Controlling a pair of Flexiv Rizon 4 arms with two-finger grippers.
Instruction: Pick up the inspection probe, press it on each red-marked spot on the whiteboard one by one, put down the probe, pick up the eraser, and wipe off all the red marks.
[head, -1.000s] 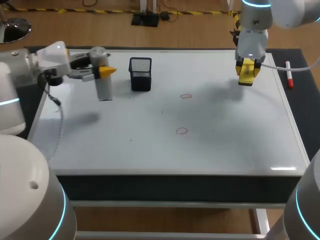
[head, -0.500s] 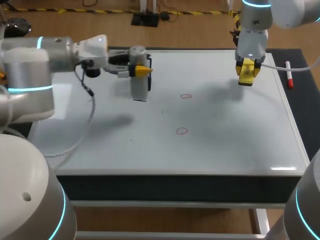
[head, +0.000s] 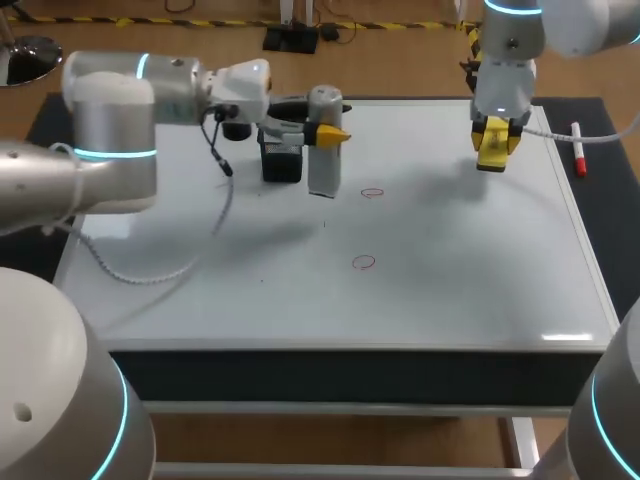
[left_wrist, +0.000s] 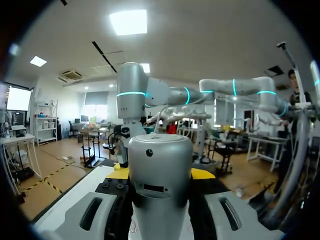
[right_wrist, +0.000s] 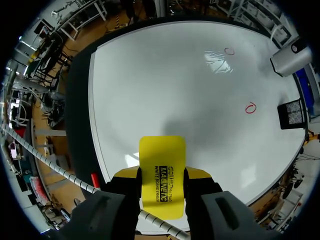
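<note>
Whiteboard (head: 450, 280) covers the table in the head view, with two small red rings drawn on it: the far red mark (head: 372, 193) and the near red mark (head: 363, 262). The left arm (head: 110, 120) comes in from the left and reaches past the black mesh holder (head: 281, 165). The left gripper (head: 325, 133) is clamped on the upper part of the silver-grey probe (head: 323, 175). The probe hangs upright, its lower end just beside the far red mark on the holder's side. I cannot tell whether that end touches the board. At the far right of the board the right gripper (head: 497, 140) points down and grips the yellow eraser (head: 492, 160) above the surface. A red marker (head: 577, 148) lies beside the board's right edge.

From the left wrist, the probe stands straight up between the fingers. A yellow tip shows at each side of its body, pressed against it.

From the right wrist, the eraser sits flat between the two fingers, held at both long edges and sticking out ahead of them. The whiteboard spreads out beneath it. Both red marks lie well ahead of the eraser, with the probe and the mesh holder at the board's far side.
</note>
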